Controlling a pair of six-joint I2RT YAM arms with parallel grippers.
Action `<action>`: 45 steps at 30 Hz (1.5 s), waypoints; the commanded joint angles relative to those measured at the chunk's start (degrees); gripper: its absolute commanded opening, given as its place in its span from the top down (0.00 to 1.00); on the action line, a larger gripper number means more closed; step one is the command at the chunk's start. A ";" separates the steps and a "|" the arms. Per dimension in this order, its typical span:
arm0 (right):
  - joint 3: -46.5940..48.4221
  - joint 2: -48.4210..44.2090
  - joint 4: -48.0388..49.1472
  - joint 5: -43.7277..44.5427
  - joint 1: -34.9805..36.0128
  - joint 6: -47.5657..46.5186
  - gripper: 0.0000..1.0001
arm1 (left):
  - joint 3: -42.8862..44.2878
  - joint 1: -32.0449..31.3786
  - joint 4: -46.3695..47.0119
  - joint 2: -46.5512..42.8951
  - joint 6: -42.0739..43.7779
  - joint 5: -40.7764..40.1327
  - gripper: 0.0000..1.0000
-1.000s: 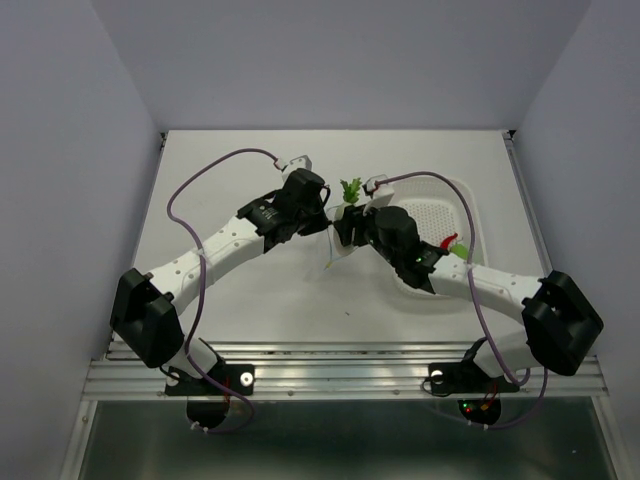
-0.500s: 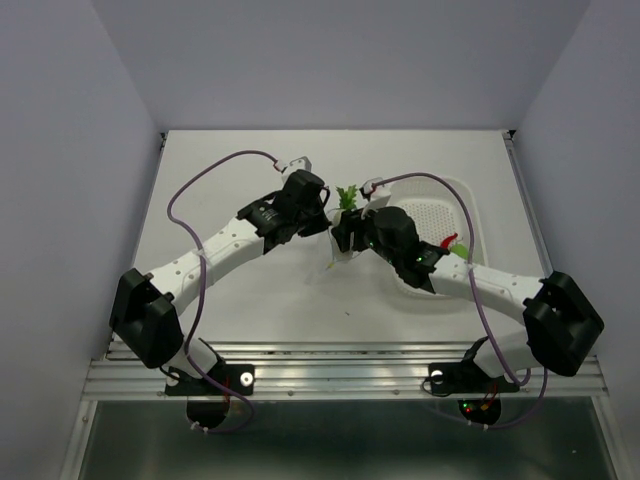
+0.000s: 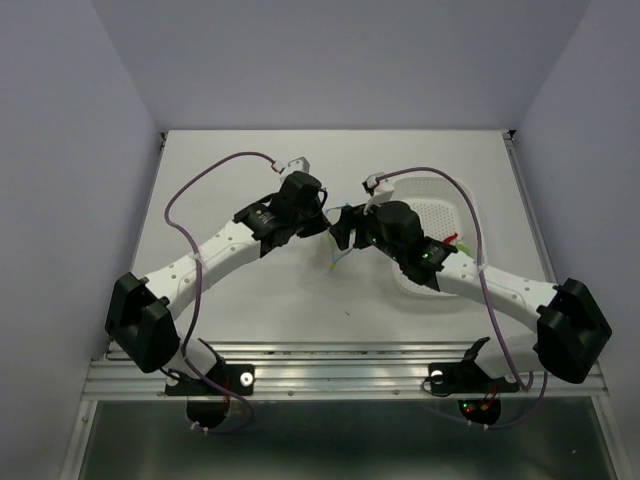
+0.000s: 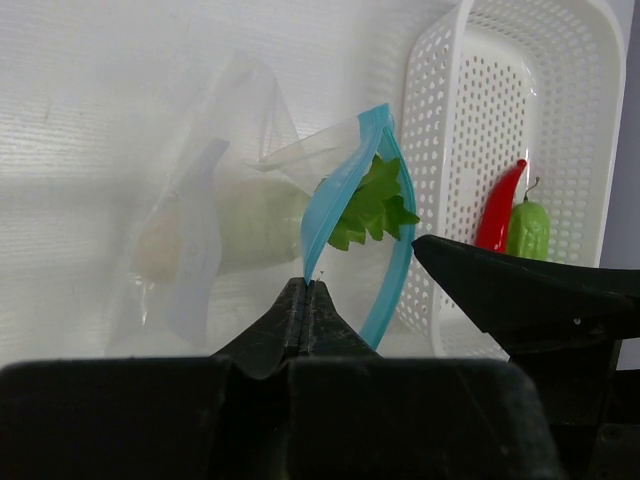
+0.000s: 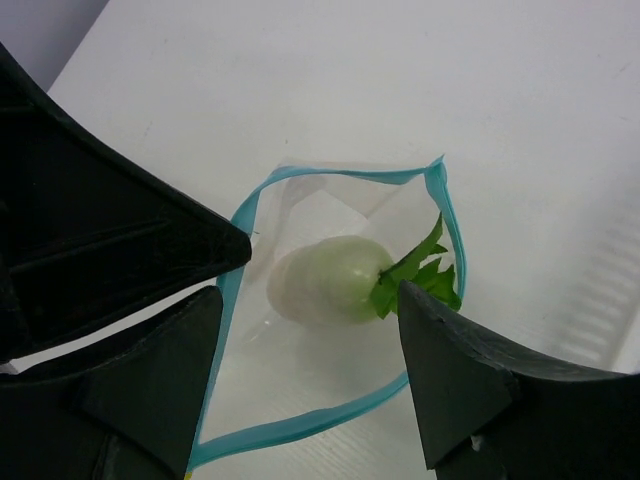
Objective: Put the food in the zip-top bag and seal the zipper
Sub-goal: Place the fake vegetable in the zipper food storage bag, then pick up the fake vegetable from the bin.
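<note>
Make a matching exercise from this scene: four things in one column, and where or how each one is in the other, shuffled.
1. radish
2. chili
3. left gripper
4. right gripper

A. open at the mouth of the bag
B. inside the bag
C. lying in the basket
D. shut on the bag's blue strip

Pairs: 1-B, 2-C, 3-D, 4-A

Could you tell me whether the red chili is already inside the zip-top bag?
No, the red chili lies in the white basket beside the green pod; only the radish is inside the bag.
</note>
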 commanded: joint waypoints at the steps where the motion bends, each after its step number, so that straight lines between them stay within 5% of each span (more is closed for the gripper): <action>1: 4.53 -2.28 -2.54 1.43 0.60 2.45 0.23 | -0.69 -0.30 2.34 -3.00 0.25 -0.10 1.00; 12: 16.14 -3.42 -34.60 24.90 -0.36 16.87 0.15 | -1.22 -0.30 2.52 -4.06 0.25 -0.45 1.00; 21: 10.61 -10.81 -52.02 20.96 -17.14 20.23 0.04 | -1.92 -0.30 2.87 -4.49 0.34 -0.63 1.00; 45: 9.28 4.65 -57.05 22.72 -31.30 7.92 0.00 | -4.21 -0.30 4.54 -3.27 1.48 1.48 1.00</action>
